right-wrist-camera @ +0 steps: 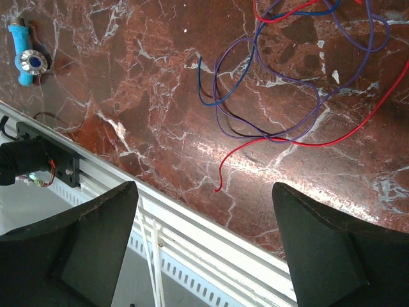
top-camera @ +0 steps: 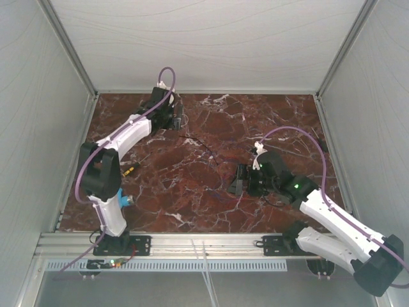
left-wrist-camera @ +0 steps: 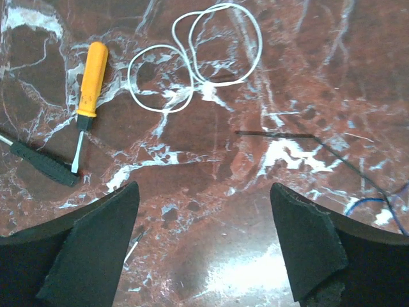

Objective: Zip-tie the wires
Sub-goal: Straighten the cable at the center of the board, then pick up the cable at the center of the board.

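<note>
Hovering open-jawed, left gripper (left-wrist-camera: 203, 188) faces the wires (left-wrist-camera: 214, 82).

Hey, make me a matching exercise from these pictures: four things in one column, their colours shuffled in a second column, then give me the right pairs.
Things
1. screwdriver handle
2. looped wire beside the screwdriver
3. loose wire end nearest the rail
4. knobbed part near the rail

Colours
A. red
B. blue
C. orange
D. white

Pairs: 1-C, 2-D, 3-A, 4-B
</note>
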